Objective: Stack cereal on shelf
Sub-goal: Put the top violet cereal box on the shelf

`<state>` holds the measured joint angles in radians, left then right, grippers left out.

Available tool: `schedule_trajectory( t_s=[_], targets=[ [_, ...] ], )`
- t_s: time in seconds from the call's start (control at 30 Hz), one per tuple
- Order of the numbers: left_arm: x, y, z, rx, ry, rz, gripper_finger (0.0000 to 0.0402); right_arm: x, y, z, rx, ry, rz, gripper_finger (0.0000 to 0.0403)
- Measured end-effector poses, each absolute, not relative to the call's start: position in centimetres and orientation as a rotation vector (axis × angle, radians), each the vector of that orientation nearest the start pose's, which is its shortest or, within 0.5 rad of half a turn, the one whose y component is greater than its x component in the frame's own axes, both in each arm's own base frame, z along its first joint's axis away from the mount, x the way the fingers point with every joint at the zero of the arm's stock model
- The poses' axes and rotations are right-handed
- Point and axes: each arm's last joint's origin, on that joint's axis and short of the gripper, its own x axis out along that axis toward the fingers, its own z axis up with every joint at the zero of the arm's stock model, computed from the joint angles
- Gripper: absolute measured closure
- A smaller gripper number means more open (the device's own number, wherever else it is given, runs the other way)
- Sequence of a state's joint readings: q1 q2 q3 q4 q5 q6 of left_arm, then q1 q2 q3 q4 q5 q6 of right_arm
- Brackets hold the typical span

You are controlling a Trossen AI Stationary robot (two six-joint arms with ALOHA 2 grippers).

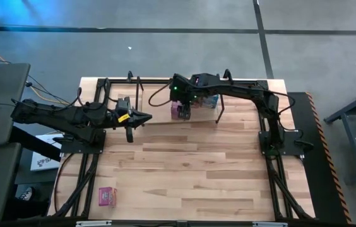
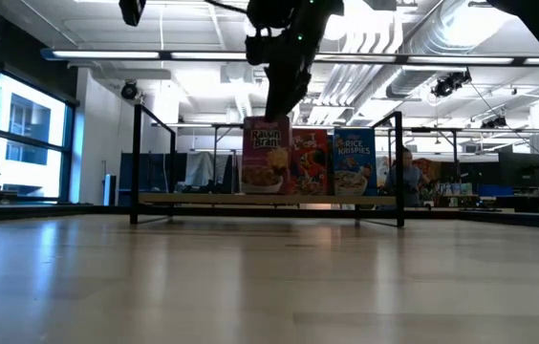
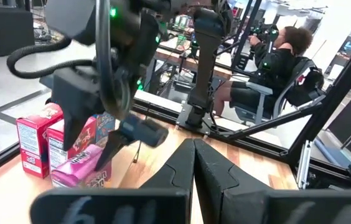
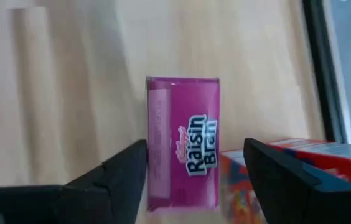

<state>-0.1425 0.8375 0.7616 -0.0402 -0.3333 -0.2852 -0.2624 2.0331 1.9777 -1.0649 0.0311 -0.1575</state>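
Right gripper (image 4: pixel 194 171): at the upper centre of the high view, over the shelf; its fingers (image 4: pixel 122 171) stand apart, one on each side of the Raisin Bran box (image 4: pixel 183 142), and whether the pads touch the cardboard cannot be told.
Key relation: the Raisin Bran box lies directly between and below the right fingers, standing upright with its long axis vertical; the finger gap spans its narrow side, so any next move here looks like a straight lift clear or a straight squeeze.
Shelf (image 2: pixel 193 199): a black wire frame with a light board, across the middle of the low view.
On the shelf: at least four boxes upright, touching or nearly so; the Raisin Bran box at the left, a red box (image 2: pixel 310 162) in the middle, a blue Rice Krispies box (image 2: pixel 354 161) at the right, and a second red box besides.
Loose box: one pink box (image 1: pixel 106 196) lies flat on the counter (image 1: pixel 197 176) at the lower left of the high view, well apart from the shelf.
Left gripper (image 1: pixel 145 116): at the left centre of the high view, beside the shelf's left end; its fingers are pressed together and hold nothing.
Nearer arm: the left arm's base is closer to the loose pink box, so it is the likelier one to fetch it.
Progress: my judgement is at least four boxes placed, one left.
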Motion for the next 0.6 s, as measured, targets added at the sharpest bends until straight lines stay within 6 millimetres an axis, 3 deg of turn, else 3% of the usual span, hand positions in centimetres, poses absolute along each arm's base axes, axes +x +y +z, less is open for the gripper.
schedule_trajectory(
  t_s=[0.3,0.43,0.6],
  targets=[
    [18.6,-1.7,32.8,-0.252,0.103,0.209,0.0401,40.4,-11.2,33.4,0.038,1.113,-0.086,0.0159],
    [18.6,-1.7,32.7,-0.249,0.113,0.211,0.0401,38.5,-10.7,34.9,0.049,1.168,-0.070,0.0159],
    [18.6,-1.7,32.7,-0.267,0.113,0.222,0.0401,34.8,-9.7,36.3,0.093,1.154,-0.116,0.0162]
  ],
)
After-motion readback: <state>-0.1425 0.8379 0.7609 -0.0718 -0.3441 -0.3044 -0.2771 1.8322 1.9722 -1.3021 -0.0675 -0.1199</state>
